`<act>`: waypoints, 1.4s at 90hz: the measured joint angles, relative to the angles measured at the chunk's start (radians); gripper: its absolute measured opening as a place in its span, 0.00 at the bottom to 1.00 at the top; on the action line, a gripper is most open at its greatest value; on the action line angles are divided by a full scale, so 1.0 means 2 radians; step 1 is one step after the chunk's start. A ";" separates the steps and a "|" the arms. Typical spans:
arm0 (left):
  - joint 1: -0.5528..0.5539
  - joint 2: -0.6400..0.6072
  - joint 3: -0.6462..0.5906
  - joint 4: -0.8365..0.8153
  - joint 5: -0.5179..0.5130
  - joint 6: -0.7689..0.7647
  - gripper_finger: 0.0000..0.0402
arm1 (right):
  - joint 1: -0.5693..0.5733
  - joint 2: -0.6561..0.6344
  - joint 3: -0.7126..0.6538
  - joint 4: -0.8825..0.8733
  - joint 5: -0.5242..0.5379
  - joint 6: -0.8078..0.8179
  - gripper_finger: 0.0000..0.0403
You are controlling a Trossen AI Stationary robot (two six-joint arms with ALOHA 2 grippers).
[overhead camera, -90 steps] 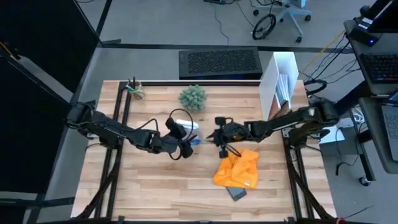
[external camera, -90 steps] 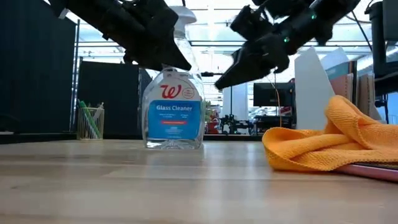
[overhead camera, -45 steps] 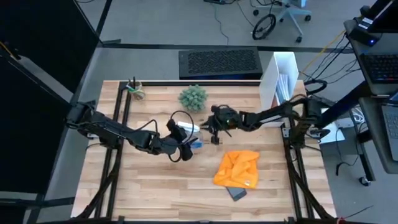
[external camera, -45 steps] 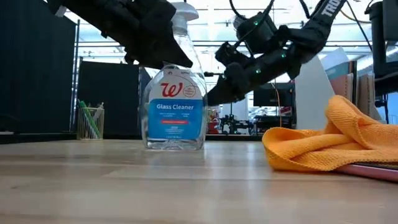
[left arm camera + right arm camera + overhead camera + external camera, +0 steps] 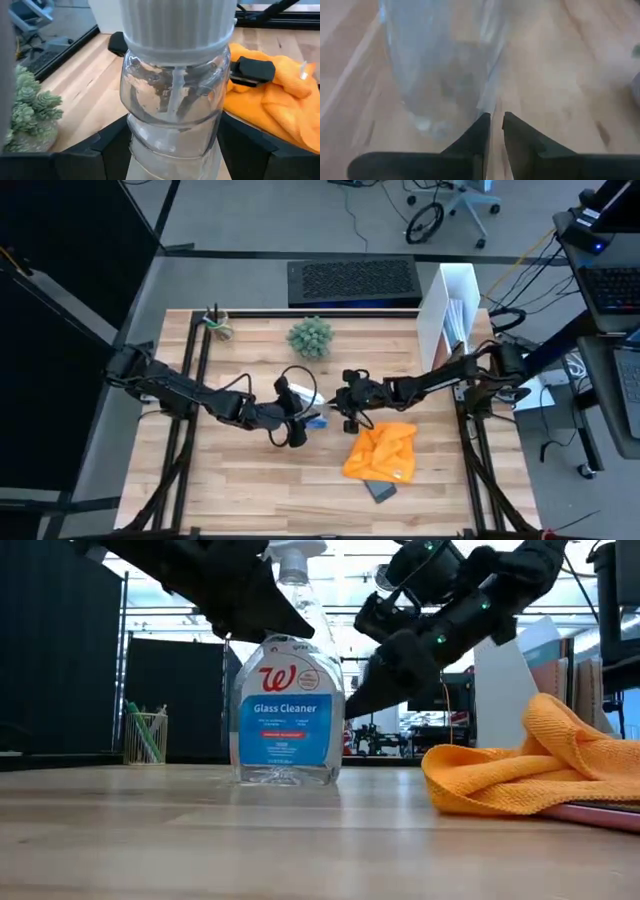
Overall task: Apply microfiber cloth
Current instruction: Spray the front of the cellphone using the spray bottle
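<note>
step: pre-grasp | left tool (image 5: 297,420) clamped on spray bottle (image 5: 285,705) | right tool (image 5: 350,406) together, beside bottle | microfiber cloth (image 5: 383,450) over phone (image 5: 380,490) on surface — next we reach, open, pinch it

Both arms are pretty much all matte black, built from chunky jointed segments that get slimmer toward the wrist. The left arm (image 5: 190,393) has a thin black cable looping loose above its wrist, and the right arm (image 5: 440,378) has a similar cable arcing near its base. In the low view the right arm shows a few tiny green LEDs. The right gripper (image 5: 493,131) has two flat, dark, wedge-shaped fingers tapering to narrow tips. The left gripper (image 5: 172,142) has broad black angular fingers with faceted edges.
</note>
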 joint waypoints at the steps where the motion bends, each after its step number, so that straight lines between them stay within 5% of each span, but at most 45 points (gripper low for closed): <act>1: 0.000 0.000 0.000 0.000 0.005 0.001 0.60 | 0.001 0.000 0.000 -0.002 0.000 0.003 0.09; 17: -0.006 -0.011 0.000 -0.007 0.065 -0.001 0.60 | 0.009 -0.003 0.000 -0.009 0.003 0.022 0.09; 58: -0.038 -0.053 -0.003 -0.054 0.046 -0.021 0.60 | 0.008 -0.003 0.000 -0.029 0.034 0.027 0.09; 95: -0.018 -0.053 -0.002 -0.034 0.136 -0.026 0.60 | 0.008 -0.003 0.000 -0.030 0.035 0.022 0.09; 126: -0.017 -0.053 -0.002 -0.032 0.092 0.050 0.60 | 0.008 -0.003 0.000 -0.030 0.034 0.014 0.09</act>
